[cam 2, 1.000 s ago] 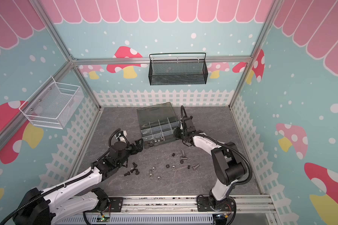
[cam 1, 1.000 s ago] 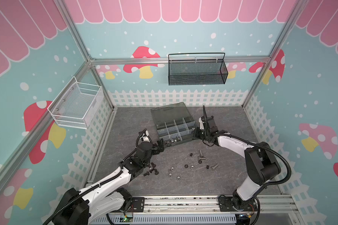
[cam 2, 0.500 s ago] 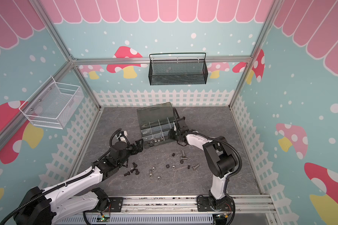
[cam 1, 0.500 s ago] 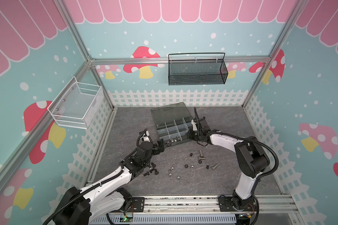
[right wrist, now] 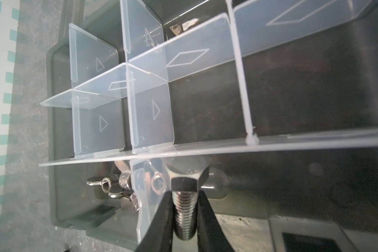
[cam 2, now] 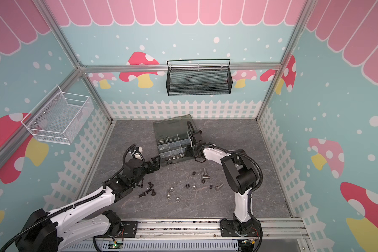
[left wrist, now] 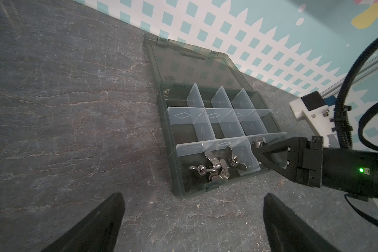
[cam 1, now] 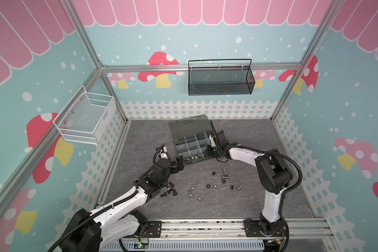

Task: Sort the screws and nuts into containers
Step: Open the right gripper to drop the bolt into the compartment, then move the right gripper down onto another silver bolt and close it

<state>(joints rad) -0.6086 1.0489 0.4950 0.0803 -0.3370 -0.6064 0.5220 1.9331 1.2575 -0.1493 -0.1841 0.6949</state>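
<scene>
The dark organiser box [cam 1: 184,127] lies open at mid-table, its containers [left wrist: 206,128] split by translucent dividers. Several silver wing nuts [left wrist: 216,165] [right wrist: 116,187] lie in a near-row container. My right gripper [right wrist: 184,196] [cam 1: 208,150] [cam 2: 187,150] is shut on a silver hex screw [right wrist: 184,205] [left wrist: 258,141], held over the container beside the wing nuts. My left gripper [left wrist: 192,196] [cam 1: 179,165] [cam 2: 155,163] stands open and empty, just short of the box's near edge. Loose black screws [cam 1: 169,191], silver nuts [cam 1: 192,193] and silver screws [cam 1: 225,174] lie on the table.
A black mesh basket [cam 1: 219,80] hangs on the back wall. A white wire basket [cam 1: 85,119] hangs on the left wall. The box's lid [left wrist: 194,65] lies flat behind the containers. The right arm's elbow [cam 1: 273,172] stands beside the loose parts.
My right gripper has swung left from beside the box to above its near right corner, carrying the silver screw. The left arm has not moved.
</scene>
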